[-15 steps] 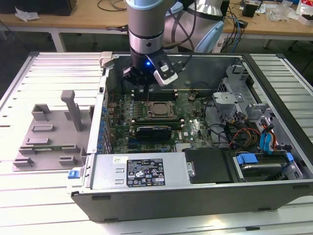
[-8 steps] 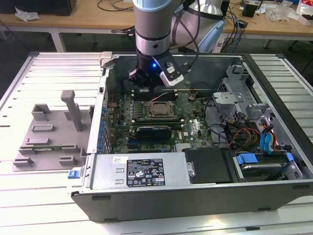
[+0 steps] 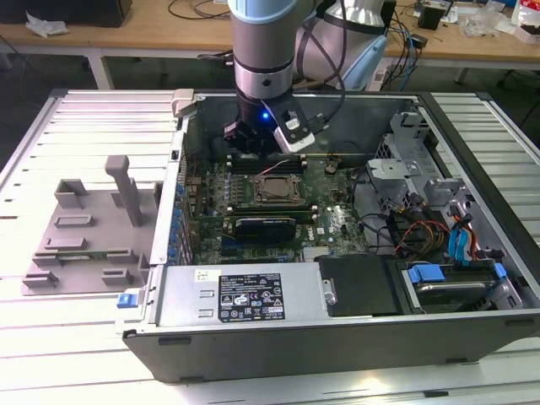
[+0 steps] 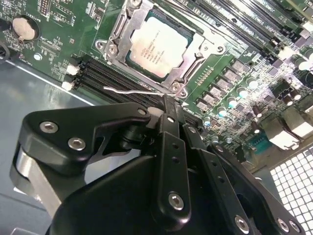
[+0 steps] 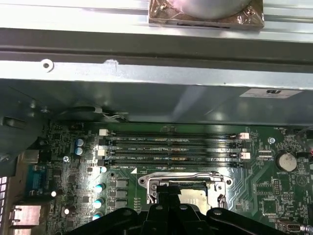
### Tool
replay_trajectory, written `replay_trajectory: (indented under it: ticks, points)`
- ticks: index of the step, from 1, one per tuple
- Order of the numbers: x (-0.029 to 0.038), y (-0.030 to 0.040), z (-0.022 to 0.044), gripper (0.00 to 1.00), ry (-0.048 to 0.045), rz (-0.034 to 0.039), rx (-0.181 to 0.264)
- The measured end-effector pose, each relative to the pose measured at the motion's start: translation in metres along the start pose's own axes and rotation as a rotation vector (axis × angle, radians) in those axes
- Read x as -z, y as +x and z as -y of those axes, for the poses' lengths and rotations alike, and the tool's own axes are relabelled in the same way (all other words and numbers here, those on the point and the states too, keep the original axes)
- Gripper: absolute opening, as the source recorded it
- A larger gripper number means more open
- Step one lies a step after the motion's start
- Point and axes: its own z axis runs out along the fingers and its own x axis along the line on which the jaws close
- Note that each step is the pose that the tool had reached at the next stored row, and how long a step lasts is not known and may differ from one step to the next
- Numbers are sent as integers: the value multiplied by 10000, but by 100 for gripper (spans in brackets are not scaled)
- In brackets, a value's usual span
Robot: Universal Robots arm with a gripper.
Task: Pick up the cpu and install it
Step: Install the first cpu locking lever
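The cpu (image 4: pixel 157 45) sits flat inside the socket frame (image 4: pixel 193 58) on the motherboard (image 4: pixel 63 29), its silvery top plain in the second wrist view. Just beside the socket, the gripper (image 4: pixel 168 117) hangs with its fingers (image 4: pixel 171 147) pressed together, holding nothing. The exterior view adds the grey tray (image 3: pixel 80 245) outside the computer case (image 3: pixel 253 337).

Your arm (image 3: pixel 263 51) stands upright, wrist pointing straight down, with the gripper (image 3: pixel 253 145) hanging at its lower end. In the second wrist view, the black fingers (image 4: pixel 172 147) lie pressed together ahead of the linkage, nothing between them. The linkage (image 5: pixel 166 218) shows dark in the first wrist view.
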Motion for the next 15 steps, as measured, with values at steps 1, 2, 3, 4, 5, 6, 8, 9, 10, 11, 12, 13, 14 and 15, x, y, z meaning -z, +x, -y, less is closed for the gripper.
replay_trajectory:
  ticks: [1, 2, 3, 4, 5, 6, 8, 9, 10, 11, 12, 13, 14, 15]
  points:
    - [-11, -2, 2, 11, 0, 2, -10]
    - [-24, -9, 4, 11, 2, 8, -44]
    - [-30, -14, 5, 11, 4, 16, -88]
    - [-37, -16, 7, 11, 8, 26, -148]
    - [-54, -18, 10, 11, 17, 64, -356]
    - [-63, -18, 11, 11, 24, 84, -480]
    - [-85, -23, 15, 11, 36, 130, -739]
    - [-94, -34, 17, 11, 41, 157, -895]
    - [-103, -45, 17, 11, 41, 185, -1053]
    - [-110, -50, 12, 11, 42, 199, -1130]
    - [-115, -53, 1, 11, 45, 207, -1177]
    - [-121, -56, -10, 11, 46, 213, -1214]
    - [-128, -65, -23, 11, 50, 226, -1279]
    - [-137, -81, -25, 11, 53, 244, -1377]
